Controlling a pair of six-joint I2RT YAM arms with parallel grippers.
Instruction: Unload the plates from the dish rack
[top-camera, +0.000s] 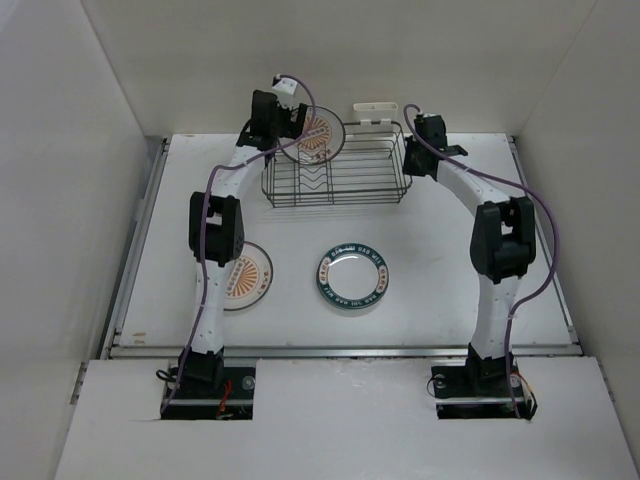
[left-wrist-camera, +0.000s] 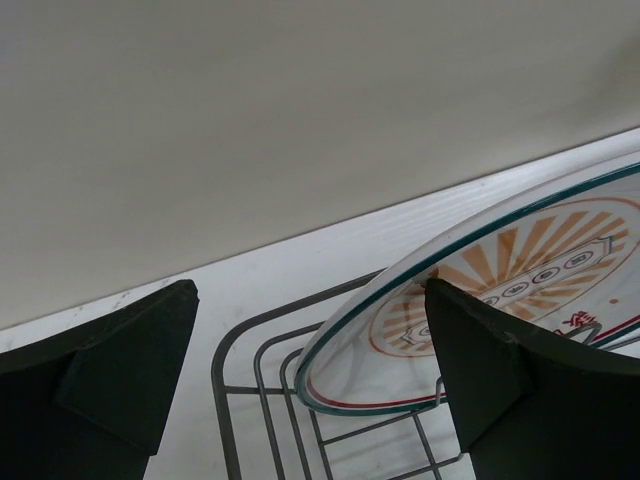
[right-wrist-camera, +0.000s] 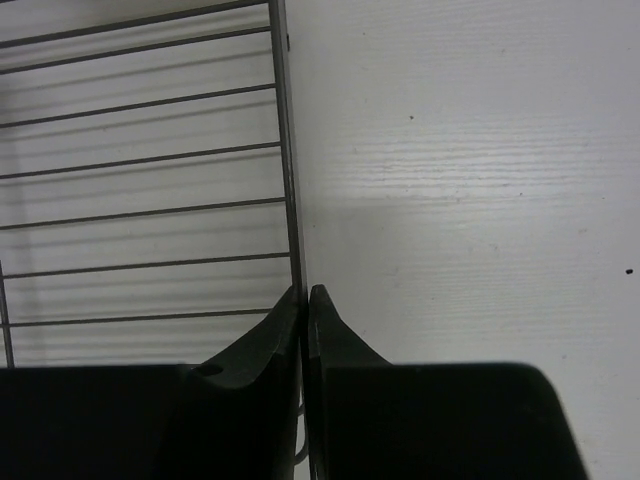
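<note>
Left gripper (left-wrist-camera: 310, 300) stands wide open at the far left corner of the dish rack (top-camera: 335, 175), its jaws spread well apart. The sunburst plate (left-wrist-camera: 480, 290), the only one I can see in the rack, leans tilted over the wires just to the right of the gap. Its green-edged rim reaches a little way into the space between the jaws, and the finger (left-wrist-camera: 520, 390) on that side crosses in front of its face, though whether they touch I cannot tell. At the rack's right end the right gripper (right-wrist-camera: 305, 300) is pinched closed on the rim wire, seemingly to steady the basket. Two more plates lie flat on the table (top-camera: 430, 240) nearer the arm bases: a green-rimmed plate (top-camera: 353, 278) and an orange plate (top-camera: 245, 275) half hidden under the left arm. The left arm is plainly the nearer one. As I judge it, the coming move turns on shifting the open jaws rightward until the plate's thin edge sits squarely between them, then closing and lifting it clear of the dividers
</note>
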